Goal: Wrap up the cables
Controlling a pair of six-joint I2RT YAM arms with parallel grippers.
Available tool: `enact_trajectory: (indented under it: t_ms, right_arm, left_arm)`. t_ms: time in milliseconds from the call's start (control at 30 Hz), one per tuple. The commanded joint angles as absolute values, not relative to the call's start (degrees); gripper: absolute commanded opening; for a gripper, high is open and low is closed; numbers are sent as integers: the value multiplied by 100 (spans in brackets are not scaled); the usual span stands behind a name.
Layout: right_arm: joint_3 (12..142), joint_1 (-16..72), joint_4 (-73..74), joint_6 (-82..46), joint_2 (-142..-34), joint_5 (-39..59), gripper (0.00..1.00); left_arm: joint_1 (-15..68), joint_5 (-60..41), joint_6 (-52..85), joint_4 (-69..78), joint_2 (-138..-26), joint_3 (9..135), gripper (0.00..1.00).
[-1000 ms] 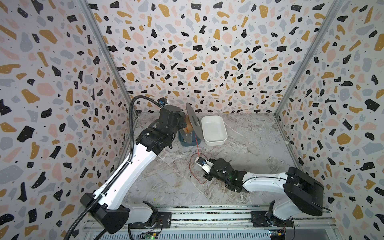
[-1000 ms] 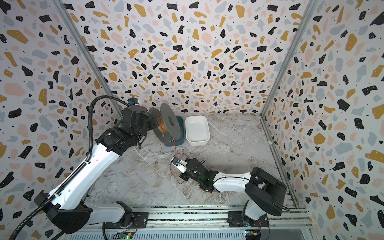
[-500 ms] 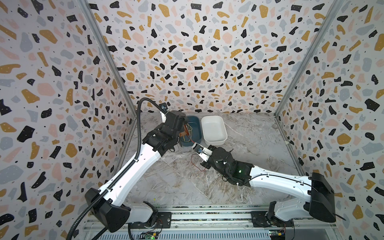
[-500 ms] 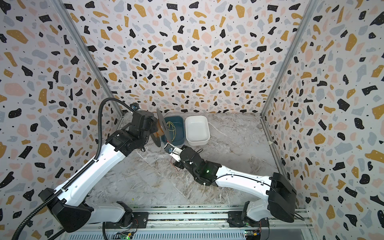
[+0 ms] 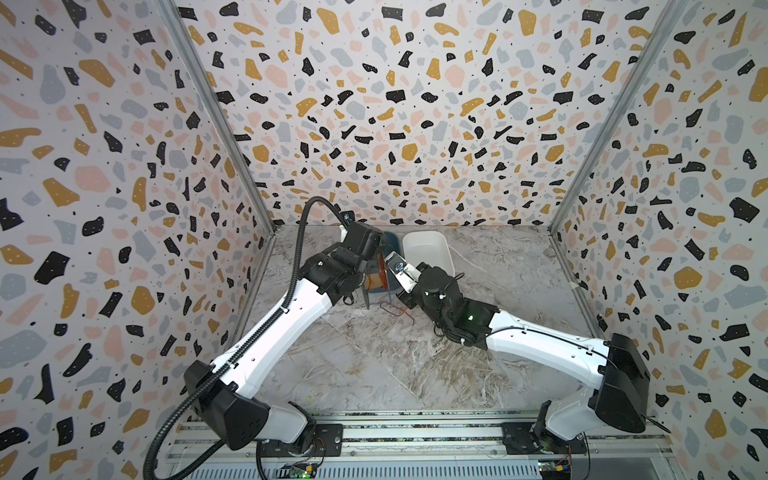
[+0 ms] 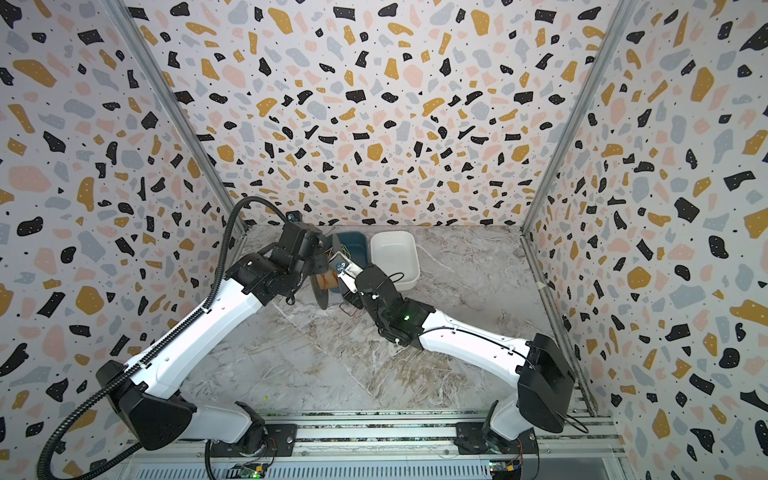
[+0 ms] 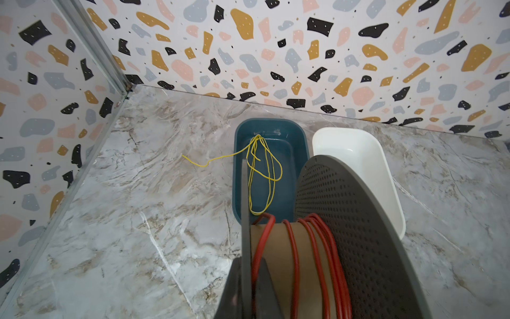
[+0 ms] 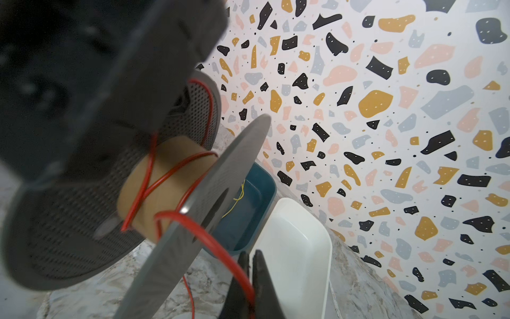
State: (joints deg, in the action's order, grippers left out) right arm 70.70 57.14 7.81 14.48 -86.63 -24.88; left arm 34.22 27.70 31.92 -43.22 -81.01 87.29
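Observation:
My left gripper is shut on the thin grey flange of a spool, holding it on edge just in front of the blue bin. Red cable is wound in several loose turns round the spool's cardboard core, beside the perforated flange. My right gripper is shut on the red cable, which arcs from the core over the flange edge into its jaws. In both top views the right gripper sits right of the spool. Slack cable lies on the table below.
A blue bin holding thin yellow wire stands at the back, with a white bin touching its right side. One end of the yellow wire trails out onto the marble table. Patterned walls close in three sides.
My right gripper has risen from the table toward the back, carrying the cable up to the spool. My left arm has lowered and turned the spool in front of the blue bin.

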Motion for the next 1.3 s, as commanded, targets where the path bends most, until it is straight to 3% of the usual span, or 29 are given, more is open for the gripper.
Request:
enact_trajectory:
  t_ms: [0,400,700,900,1267]
  right_arm:
    - [7484,5402,507,1253,-8686,-1961,0]
    - [8352,4364,-104,1162,-9355,-317,8]
    - [8708,3924,-265,1048,-9917,-44,9]
    - [8644,3531,-146,906,-10189,494,15]
    - [7671,2891,785,410,-10169,2834,26]
  left_arm:
    - [3445,2346,2780,-4276,-8014,9189,0]
    - [3419,1590,2024,-4783,-8460,9648,0]
    - [3419,1441,1860,-4819,-8517,9826,0]
    - [3410,1290,1714,-5068,-8526,10120,0]
    - [3044,584,1786,-5317,-8517,10740,0]
